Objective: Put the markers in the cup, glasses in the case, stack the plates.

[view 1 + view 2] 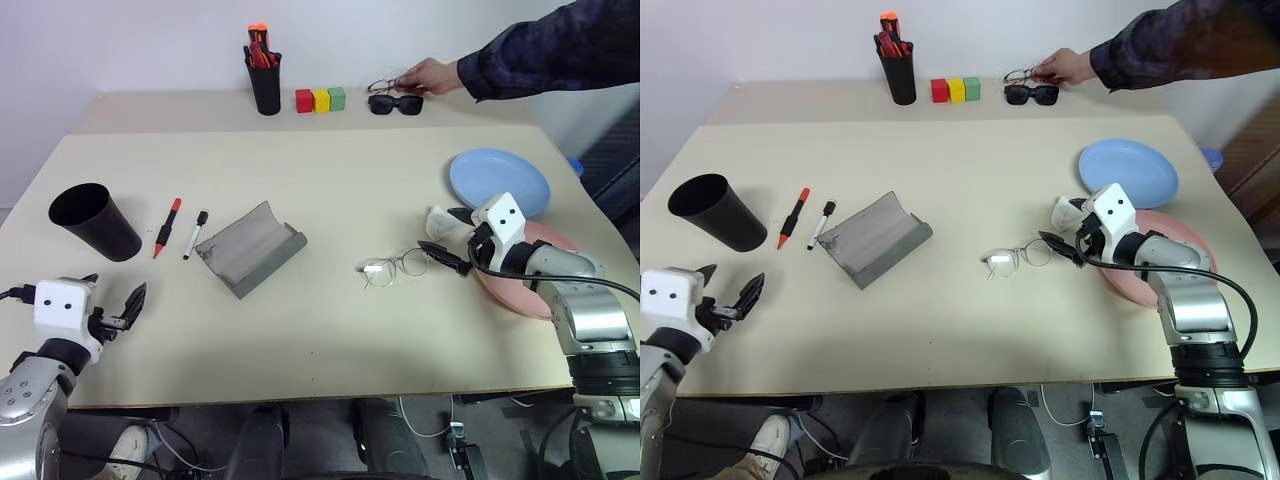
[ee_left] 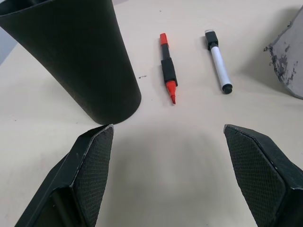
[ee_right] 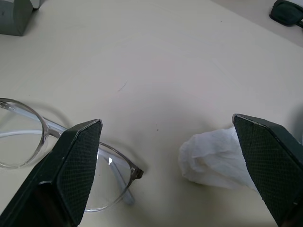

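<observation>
The wide black cup (image 1: 95, 222) stands at the table's left. Beside it lie the red-capped marker (image 1: 167, 227) and the white marker (image 1: 195, 234). The grey case (image 1: 250, 248) lies open to their right. The wire-rimmed glasses (image 1: 395, 267) rest on the table at centre right. The blue plate (image 1: 498, 182) lies behind the pink plate (image 1: 505, 292), which my right arm partly covers. My right gripper (image 1: 447, 236) is open just right of the glasses, one finger near their temple. My left gripper (image 1: 115, 293) is open, in front of the cup and empty.
A crumpled white tissue (image 3: 213, 156) lies by my right gripper's far finger. At the back stand a pen holder (image 1: 265, 75) with orange pens, three coloured blocks (image 1: 320, 99) and black sunglasses (image 1: 395, 103). A person's hand (image 1: 430, 75) touches dark-framed spectacles (image 1: 383, 86).
</observation>
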`<state>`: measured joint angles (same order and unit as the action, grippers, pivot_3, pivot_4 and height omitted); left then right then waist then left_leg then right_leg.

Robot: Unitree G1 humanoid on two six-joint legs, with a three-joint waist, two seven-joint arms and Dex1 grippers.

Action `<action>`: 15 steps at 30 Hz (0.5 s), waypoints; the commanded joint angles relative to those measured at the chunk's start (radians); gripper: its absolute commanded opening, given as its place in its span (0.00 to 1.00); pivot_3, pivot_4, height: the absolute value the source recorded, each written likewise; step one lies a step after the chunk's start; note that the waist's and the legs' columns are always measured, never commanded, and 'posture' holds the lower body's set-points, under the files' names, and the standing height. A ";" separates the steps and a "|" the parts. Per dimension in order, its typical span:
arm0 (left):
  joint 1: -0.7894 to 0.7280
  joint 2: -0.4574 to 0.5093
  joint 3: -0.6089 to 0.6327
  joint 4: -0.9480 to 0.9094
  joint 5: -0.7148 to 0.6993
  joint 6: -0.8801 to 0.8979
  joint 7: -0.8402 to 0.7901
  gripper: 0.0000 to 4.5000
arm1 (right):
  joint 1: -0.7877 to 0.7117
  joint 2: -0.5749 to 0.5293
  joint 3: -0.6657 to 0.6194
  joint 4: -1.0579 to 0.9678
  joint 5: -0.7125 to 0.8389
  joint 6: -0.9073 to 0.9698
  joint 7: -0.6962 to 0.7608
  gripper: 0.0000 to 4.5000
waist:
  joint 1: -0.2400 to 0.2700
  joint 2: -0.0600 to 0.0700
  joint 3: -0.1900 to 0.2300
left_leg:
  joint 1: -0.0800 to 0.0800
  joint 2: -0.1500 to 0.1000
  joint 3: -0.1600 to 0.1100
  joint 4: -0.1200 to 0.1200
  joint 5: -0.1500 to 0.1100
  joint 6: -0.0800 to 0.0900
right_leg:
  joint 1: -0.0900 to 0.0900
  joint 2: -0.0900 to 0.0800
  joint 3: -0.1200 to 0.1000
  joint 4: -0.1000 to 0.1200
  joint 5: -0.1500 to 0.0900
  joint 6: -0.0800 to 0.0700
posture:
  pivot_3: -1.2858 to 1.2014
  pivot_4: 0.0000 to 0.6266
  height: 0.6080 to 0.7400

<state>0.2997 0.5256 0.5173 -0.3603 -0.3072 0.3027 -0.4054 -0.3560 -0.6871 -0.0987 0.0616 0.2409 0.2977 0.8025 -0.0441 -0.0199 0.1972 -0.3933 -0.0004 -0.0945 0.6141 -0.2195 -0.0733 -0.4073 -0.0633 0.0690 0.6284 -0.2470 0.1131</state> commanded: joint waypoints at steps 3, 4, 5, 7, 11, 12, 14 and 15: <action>-0.010 -0.001 0.019 -0.027 -0.001 -0.004 0.011 0.85 | -0.017 -0.006 -0.023 -0.034 0.011 -0.013 -0.003 1.00 | 0.000 0.000 0.000 | 0.000 0.000 0.000 0.000 0.000 0.000 | 0.000 0.000 0.000 0.000 0.000 0.000 | 0.52 0.24 1.00; -0.012 -0.001 0.016 -0.028 -0.002 -0.002 0.011 0.85 | -0.013 -0.005 -0.024 -0.038 0.013 -0.012 -0.003 1.00 | 0.000 0.000 0.000 | 0.000 0.000 0.000 0.000 0.000 0.000 | 0.000 0.000 0.000 0.000 0.000 0.000 | 0.52 0.24 1.00; -0.015 -0.001 0.013 -0.028 -0.003 0.000 0.011 0.85 | -0.008 -0.005 -0.026 -0.044 0.015 -0.012 -0.004 1.00 | 0.000 0.000 0.000 | 0.000 0.000 0.000 0.000 0.000 0.000 | 0.000 0.000 0.000 0.000 0.000 0.000 | 0.52 0.24 1.00; -0.024 0.004 0.007 -0.021 0.000 0.001 0.007 0.85 | 0.006 -0.002 -0.028 -0.061 0.019 -0.007 -0.008 1.00 | 0.000 0.000 0.000 | 0.000 0.000 0.000 0.000 0.000 0.000 | 0.000 0.000 0.000 0.000 0.000 0.000 | 0.52 0.24 1.00; -0.039 0.007 0.007 -0.019 0.002 0.009 0.005 0.85 | 0.024 0.003 -0.025 -0.081 0.020 -0.001 -0.015 1.00 | 0.000 0.000 0.000 | 0.000 0.000 0.000 0.000 0.000 0.000 | 0.000 0.000 0.000 0.000 0.000 0.000 | 0.52 0.24 1.00; -0.038 0.006 0.008 -0.021 0.002 0.010 0.004 0.85 | 0.025 0.006 -0.022 -0.086 0.020 0.001 -0.018 1.00 | 0.000 0.000 0.000 | 0.000 0.000 0.001 0.000 0.000 0.000 | 0.000 0.000 0.001 0.000 0.000 0.000 | 0.52 0.24 1.00; -0.036 0.003 0.007 -0.024 0.004 0.012 0.002 0.85 | 0.023 0.011 -0.016 -0.099 0.025 0.013 -0.022 1.00 | -0.001 0.000 0.000 | 0.000 0.000 0.001 0.000 0.000 0.000 | 0.000 0.000 0.001 0.000 0.000 0.000 | 0.52 0.24 1.00; -0.035 0.003 0.006 -0.025 0.004 0.012 0.001 0.85 | 0.023 0.012 -0.015 -0.103 0.026 0.017 -0.023 1.00 | -0.001 0.000 0.000 | 0.000 0.000 0.001 0.000 0.000 0.000 | 0.000 0.000 0.001 0.000 0.000 0.000 | 0.52 0.24 1.00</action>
<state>0.2619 0.5212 0.5153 -0.3603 -0.3049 0.3214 -0.4051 -0.3231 -0.6800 -0.0981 0.0042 0.2497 0.3139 0.7854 -0.0450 -0.0199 0.1972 -0.3927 -0.0003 -0.0935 0.6140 -0.2195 -0.0733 -0.4074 -0.0632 0.0701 0.6285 -0.2469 0.1132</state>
